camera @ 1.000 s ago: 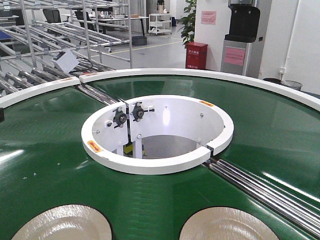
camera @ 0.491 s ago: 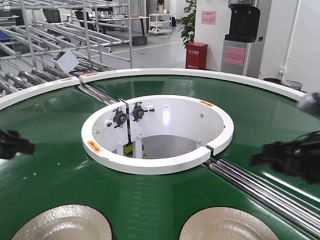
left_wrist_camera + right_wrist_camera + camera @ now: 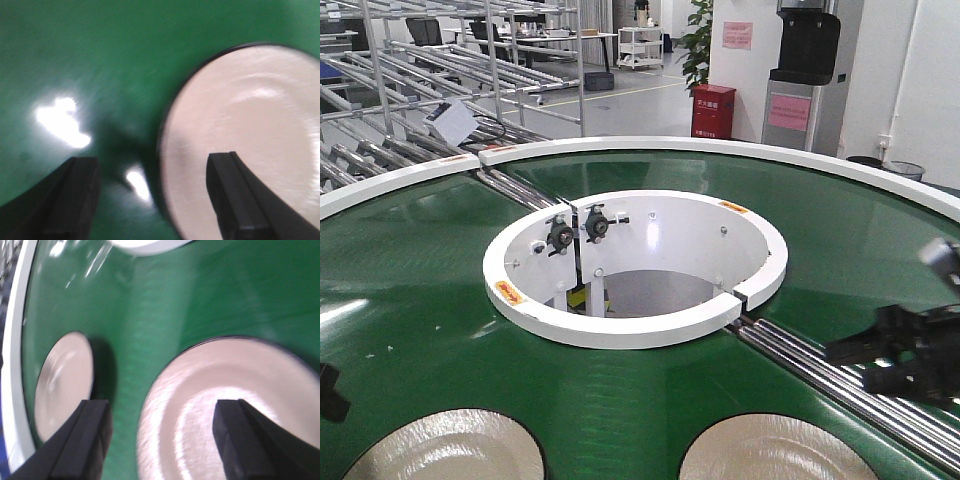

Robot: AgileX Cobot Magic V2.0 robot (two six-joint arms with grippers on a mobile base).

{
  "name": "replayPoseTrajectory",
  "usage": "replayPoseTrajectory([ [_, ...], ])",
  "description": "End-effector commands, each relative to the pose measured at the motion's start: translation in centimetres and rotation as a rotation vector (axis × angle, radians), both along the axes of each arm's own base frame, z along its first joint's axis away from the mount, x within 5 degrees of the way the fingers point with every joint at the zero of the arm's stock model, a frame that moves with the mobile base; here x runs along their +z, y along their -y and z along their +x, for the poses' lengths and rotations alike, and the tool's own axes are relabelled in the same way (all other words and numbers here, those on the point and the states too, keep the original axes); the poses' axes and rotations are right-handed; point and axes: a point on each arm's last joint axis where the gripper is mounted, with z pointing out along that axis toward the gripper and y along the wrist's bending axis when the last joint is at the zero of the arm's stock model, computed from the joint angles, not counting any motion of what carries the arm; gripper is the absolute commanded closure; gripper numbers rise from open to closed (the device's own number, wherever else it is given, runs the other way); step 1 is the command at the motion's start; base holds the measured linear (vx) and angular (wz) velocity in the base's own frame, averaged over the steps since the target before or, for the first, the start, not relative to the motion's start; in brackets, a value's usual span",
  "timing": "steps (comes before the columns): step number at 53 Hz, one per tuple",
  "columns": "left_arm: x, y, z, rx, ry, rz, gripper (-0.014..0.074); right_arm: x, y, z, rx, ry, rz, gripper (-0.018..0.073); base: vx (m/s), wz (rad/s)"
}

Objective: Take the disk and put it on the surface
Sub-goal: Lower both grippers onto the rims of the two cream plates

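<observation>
Right gripper point(image 3: 160, 407), spread wide, hangs near the right side of the right disk point(image 3: 225, 390) on the belt point(image 3: 165, 300). Left gripper point(image 3: 152, 165), equally wide, straddles the left rim of the left disk point(image 3: 250, 115).

Green ring-shaped conveyor belt point(image 3: 440, 330), white-rimmed, a left disk point(image 3: 445, 452) and a right disk point(image 3: 775, 452) flat on it.

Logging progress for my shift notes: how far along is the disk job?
Nothing done: both disks, left disk and right disk, lie on the green belt. In hand: nothing; the left gripper and right gripper hover open above them. Left: grasping, lifting and placing on the surface, which is out of view.
</observation>
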Motion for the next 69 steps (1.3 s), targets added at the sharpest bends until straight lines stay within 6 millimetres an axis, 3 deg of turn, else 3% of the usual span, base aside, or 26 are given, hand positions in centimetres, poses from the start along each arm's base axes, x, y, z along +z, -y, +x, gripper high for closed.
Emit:
replayPoseTrajectory([
  [1, 0.5, -0.1, 0.6, -0.003, 0.053, -0.039, 0.0044, 2.6, 1.7, -0.5, -0.057, 0.091, 0.028, 0.007, 0.0, 0.0],
  [9, -2.6, -0.3, 1.8, -0.069, -0.007, -0.063, 0.0044, 2.9, 3.7, -0.6, -0.138, 0.115, 0.059, 0.007, 0.0, 0.0],
  [19, -6.2, 0.3, 2.9, -0.137, -0.059, -0.211, 0.0044, 3.2, 4.2, -0.6, -0.145, 0.155, 0.069, 0.007, 0.0, 0.0],
  [31, -8.2, 1.5, 3.3, -0.169, -0.124, -0.373, 0.0108, 3.2, 4.3, -0.5, -0.164, 0.161, 0.062, 0.007, 0.0, 0.0],
  [38, -8.3, 2.1, 3.4, -0.184, -0.119, -0.411, 0.0264, 3.2, 4.4, -0.4, -0.168, 0.163, 0.059, 0.007, 0.0, 0.0],
  [45, -8.1, 2.5, 3.4, -0.191, -0.124, -0.443, 0.0559, 3.0, 4.4, -0.5, -0.16, 0.155, 0.038, 0.007, 0.0, 0.0],
  [47, -8.1, 2.6, 3.4, -0.19, -0.122, -0.448, 0.0608, 3.0, 4.4, -0.5, -0.159, 0.152, 0.033, 0.007, 0.0, 0.0],
  [61, -6.8, 3.5, 3.7, -0.186, -0.067, -0.607, 0.0605, 2.6, 4.5, -0.7, -0.151, 0.122, -0.002, 0.007, 0.0, 0.0],
  [62, -5.4, 3.8, 4.2, -0.183, 0.002, -0.693, 0.0604, 1.8, 4.9, -0.9, -0.174, 0.06, -0.059, 0.007, 0.0, 0.0],
  [69, -2.7, 4.0, 4.2, -0.19, 0.09, -0.709, 0.0604, 0.2, 5.8, -0.9, -0.204, -0.04, -0.15, 0.007, 0.0, 0.0],
])
